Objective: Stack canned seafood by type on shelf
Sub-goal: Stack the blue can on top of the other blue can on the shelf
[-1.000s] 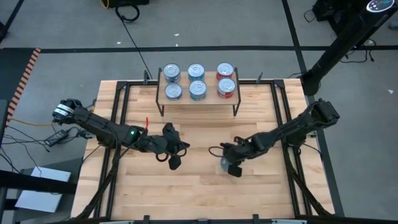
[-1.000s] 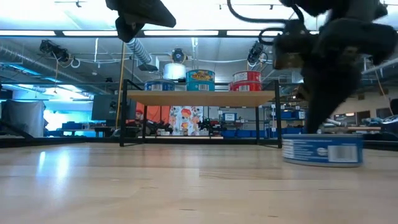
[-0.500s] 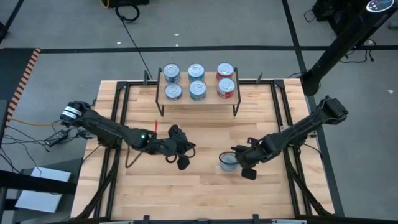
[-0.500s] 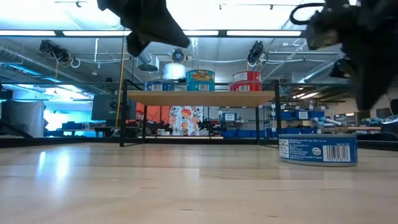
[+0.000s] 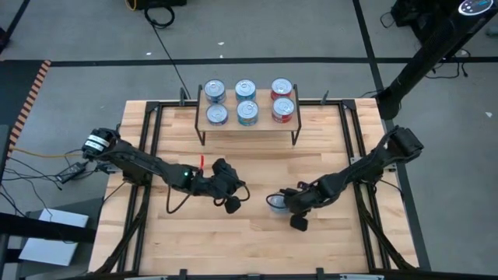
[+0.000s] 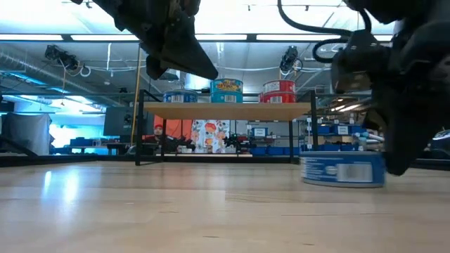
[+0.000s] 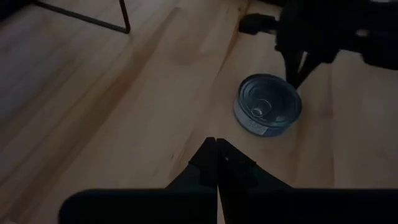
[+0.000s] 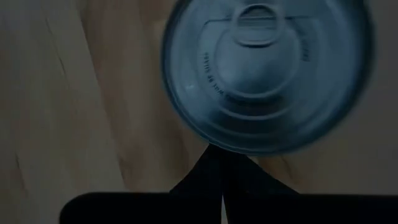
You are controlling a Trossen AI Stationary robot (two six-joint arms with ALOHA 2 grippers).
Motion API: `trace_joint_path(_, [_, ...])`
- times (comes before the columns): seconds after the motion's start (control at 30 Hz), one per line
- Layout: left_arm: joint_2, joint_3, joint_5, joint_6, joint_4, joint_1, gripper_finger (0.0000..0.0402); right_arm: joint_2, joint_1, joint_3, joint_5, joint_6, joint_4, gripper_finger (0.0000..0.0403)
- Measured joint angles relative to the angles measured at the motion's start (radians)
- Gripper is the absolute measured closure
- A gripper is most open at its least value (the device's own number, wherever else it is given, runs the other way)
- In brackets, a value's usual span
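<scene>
The right gripper (image 5: 296,223) hangs low over the front middle of the light-wood desk (image 5: 249,249), its two dark fingers (image 8: 221,171) pressed together with nothing between them. Their tips sit just beside the rim of a loose squat round tin with a shiny silver pull-tab top and a dark blue side label (image 5: 278,204); whether they touch it cannot be told. This loose tin stands upright on the bare desk, well in front of the rack and slightly right of centre.

The left gripper (image 5: 232,205) hovers above the desk to the left of that tin, fingers (image 7: 216,163) likewise closed together and holding nothing, pointing toward the tin but clearly apart from it.

At the back of the desk stands the small low shelf (image 5: 249,124) with a light-wood top board on thin black metal legs. Six tins rest on its board in two rows of three: two dark blue-labelled tins (image 5: 213,90) on the left, two teal-labelled tins (image 5: 246,90) in the middle, two red-labelled tins (image 5: 282,87) on the right. In the low view each column appears as a labelled tin above the board's edge.

Black rails (image 5: 148,132) run along the desk's sides. The open desk between the loose tin and the shelf legs carries nothing else.
</scene>
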Motion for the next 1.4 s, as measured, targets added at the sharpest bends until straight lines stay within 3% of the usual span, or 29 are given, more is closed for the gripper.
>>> trace_joint_path(0.13, [0.019, 0.0, 0.003, 0.0, -0.021, 0.0, 0.0401, 0.058, -0.006, 0.0, 0.009, -0.001, 0.129, 0.0398])
trace_joint_path(0.3, [0.101, 0.0, 0.027, 0.005, 0.065, 0.002, 0.0401, 0.115, -0.031, 0.003, 0.003, 0.0, 0.217, 0.0398])
trace_joint_path(0.6, [0.291, 0.001, 0.037, 0.102, 0.442, 0.05, 0.0401, 0.045, -0.056, 0.005, 0.051, -0.011, 0.197, 0.0395])
trace_joint_path(0.9, [0.36, 0.001, 0.039, 0.119, 0.514, 0.129, 0.0401, 0.023, -0.004, 0.005, 0.064, -0.002, 0.121, 0.0395])
trace_joint_path(1.2, [0.487, 0.002, 0.179, 0.132, 0.652, 0.18, 0.04, 0.039, -0.029, 0.005, 0.186, -0.003, 0.205, 0.0395])
trace_joint_path(1.4, [0.524, 0.004, 0.206, 0.121, 0.717, 0.179, 0.04, 0.039, -0.061, -0.003, 0.167, -0.015, 0.226, 0.0395])
